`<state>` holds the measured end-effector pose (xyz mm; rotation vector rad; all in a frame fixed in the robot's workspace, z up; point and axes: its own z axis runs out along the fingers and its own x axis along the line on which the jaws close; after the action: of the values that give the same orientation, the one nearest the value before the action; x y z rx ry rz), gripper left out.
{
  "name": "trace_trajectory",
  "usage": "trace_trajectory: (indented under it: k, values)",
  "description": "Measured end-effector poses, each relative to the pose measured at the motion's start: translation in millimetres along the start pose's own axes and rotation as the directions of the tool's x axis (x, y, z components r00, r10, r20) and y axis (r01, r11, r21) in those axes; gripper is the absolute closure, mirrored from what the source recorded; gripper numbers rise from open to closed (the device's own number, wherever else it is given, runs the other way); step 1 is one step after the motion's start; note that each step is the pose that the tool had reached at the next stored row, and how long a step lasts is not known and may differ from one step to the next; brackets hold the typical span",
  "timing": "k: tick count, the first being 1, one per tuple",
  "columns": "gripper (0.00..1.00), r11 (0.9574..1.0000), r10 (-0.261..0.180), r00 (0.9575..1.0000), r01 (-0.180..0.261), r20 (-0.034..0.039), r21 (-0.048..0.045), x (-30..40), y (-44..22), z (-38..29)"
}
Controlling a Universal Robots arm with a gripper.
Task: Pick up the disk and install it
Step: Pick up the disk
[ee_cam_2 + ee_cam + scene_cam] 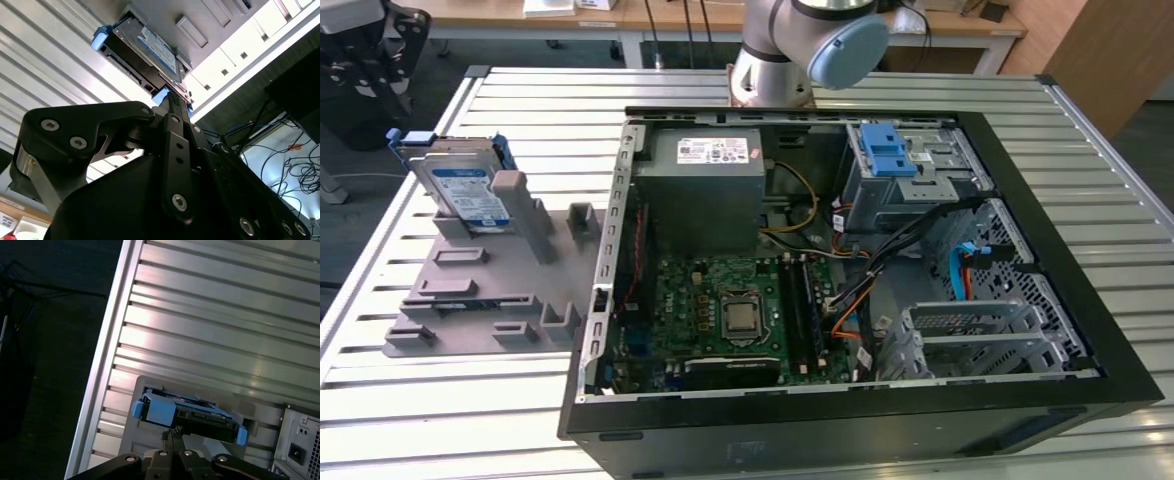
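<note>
The disk [460, 185] is a silver drive with a white-and-blue label in a blue bracket. It stands on edge in the grey holder [487, 285] at the exterior view's left, beside the open computer case. Both wrist views look down on the disk [187, 412] [150, 47] from some distance. My gripper [171, 432] [172, 100] hangs above it and apart from it. Its two thin fingertips lie together, shut on nothing.
The open black computer case [1067, 230] lies on the slatted metal table [400, 400]. Inside are a grey power-supply box [707, 180], a motherboard [734, 310] and a drive cage with blue latch tabs [887, 150]. The arm's base [781, 60] stands behind the case.
</note>
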<state>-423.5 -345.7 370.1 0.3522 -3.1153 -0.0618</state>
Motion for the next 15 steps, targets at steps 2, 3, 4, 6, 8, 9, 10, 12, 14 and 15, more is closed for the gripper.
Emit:
trace_trajectory:
  k: [2,3,4,6,8,9,10,12,14,15]
  values:
    - [0.89,0.9999,-0.012,0.9999,0.012,-0.0005,0.0,0.0,0.0,0.0]
    - [0.89,0.9998,-0.018,0.9998,0.018,-0.0007,0.0,0.0,0.0,0.0]
    - [0.89,0.9997,-0.023,0.9997,0.023,-0.0009,0.0,0.0,0.0,0.0]
    - [0.89,0.9994,-0.035,0.9994,0.035,-0.0013,0.0,0.0,0.0,0.0]
    - [0.89,0.9989,-0.046,0.9989,0.046,-0.0019,0.0,0.0,0.0,0.0]
    - [0.89,0.9987,-0.052,0.9987,0.052,-0.002,0.0,0.0,0.0,0.0]
    - [0.89,0.9983,-0.058,0.9983,0.058,-0.0023,0.0,0.0,0.0,0.0]
    - [0.89,0.9976,-0.069,0.9976,0.069,-0.0027,0.0,0.0,0.0,0.0]
    - [0.89,0.9967,-0.081,0.9967,0.081,-0.0032,0.0,0.0,0.0,0.0]
    - [0.89,0.9963,-0.086,0.9963,0.086,-0.0034,-0.0001,0.0,0.0,0.0]
